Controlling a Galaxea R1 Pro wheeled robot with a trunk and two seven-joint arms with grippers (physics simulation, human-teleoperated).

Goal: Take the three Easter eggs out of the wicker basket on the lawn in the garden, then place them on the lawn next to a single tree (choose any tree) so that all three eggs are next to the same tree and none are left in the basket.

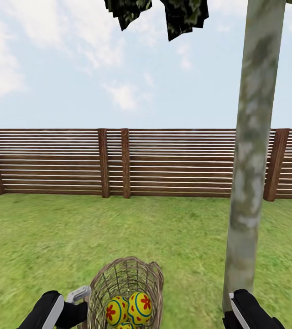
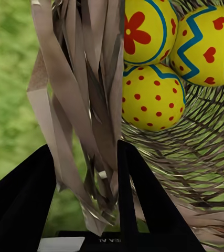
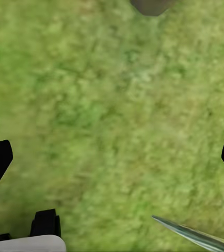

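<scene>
Now: left claw [image 2: 85, 173] clamped on rim of wicker basket [image 1: 125, 278], basket lifted in front of robot; three Easter eggs [image 1: 128, 308] all inside, close-packed at bottom. Right claw [image 3: 112, 157] spread wide, empty, over bare lawn [image 1: 73, 237]. Tree [image 1: 251, 173] trunk just right of basket, near. Slat fence [image 1: 118, 162] far behind. Judgement: no egg out yet; basket brought beside tree, all three placements left

No text or labels except small lettering on left claw's base.
</scene>
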